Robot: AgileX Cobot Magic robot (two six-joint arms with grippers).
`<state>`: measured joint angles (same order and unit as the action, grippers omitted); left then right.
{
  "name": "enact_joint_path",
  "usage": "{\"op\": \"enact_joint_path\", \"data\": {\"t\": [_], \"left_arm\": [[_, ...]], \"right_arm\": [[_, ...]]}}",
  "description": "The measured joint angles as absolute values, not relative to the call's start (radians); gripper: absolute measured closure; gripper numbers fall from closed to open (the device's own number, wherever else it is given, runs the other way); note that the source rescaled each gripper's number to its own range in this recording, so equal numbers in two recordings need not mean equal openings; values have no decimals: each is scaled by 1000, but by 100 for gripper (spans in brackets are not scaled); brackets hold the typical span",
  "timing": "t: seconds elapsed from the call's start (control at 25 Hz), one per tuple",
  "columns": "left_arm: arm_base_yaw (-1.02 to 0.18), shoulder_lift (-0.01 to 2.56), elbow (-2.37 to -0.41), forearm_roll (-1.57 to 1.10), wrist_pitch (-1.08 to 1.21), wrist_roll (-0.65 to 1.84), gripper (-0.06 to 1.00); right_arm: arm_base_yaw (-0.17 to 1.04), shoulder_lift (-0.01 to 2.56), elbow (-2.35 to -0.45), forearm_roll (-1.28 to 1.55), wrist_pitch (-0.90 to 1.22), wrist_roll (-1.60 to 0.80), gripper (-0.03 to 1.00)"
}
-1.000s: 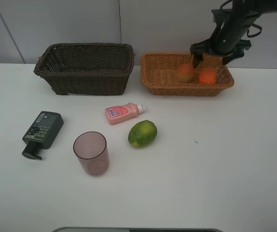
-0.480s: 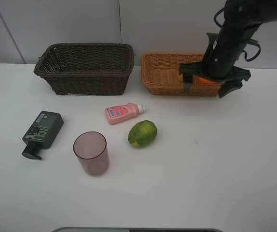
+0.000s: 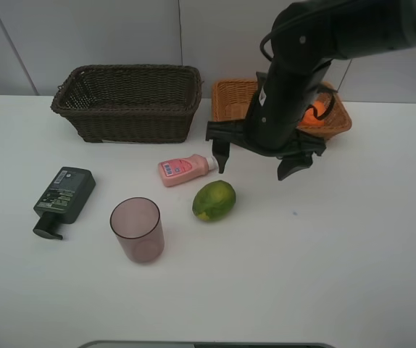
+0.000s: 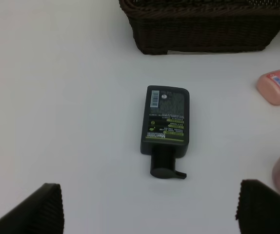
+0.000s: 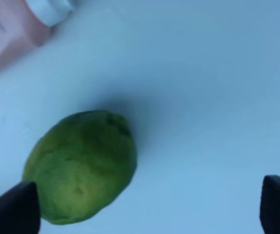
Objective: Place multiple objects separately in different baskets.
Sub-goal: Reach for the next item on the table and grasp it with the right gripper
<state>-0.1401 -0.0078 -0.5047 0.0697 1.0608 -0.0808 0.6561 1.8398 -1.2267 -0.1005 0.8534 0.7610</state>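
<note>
My right gripper, wide open and empty, is moving toward the green-yellow fruit lying mid-table right of the mauve cup; it looks firm, round and apt to roll, so I'd pinch its middle.

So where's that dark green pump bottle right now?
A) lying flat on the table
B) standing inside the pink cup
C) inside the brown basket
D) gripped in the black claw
A: the dark green pump bottle lies flat on the white table, out in front of the dark brown basket.
</note>
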Motion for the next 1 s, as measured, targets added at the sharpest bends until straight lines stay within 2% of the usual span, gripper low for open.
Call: {"op": "enact_joint_path", "data": {"t": [0.28,0.6,1.0], "left_arm": [[-140,-8,-505,70,1061,-81,3],[-140,-8,-505,70,1061,-81,3],[-140,-8,-505,70,1061,-81,3]], "right_arm": [[721,1878,-1254,-120,825,956,-3],[737,2009,-1391,-159,919,977,-3],[737,2094,-1392,-114,888,984,-3]]}}
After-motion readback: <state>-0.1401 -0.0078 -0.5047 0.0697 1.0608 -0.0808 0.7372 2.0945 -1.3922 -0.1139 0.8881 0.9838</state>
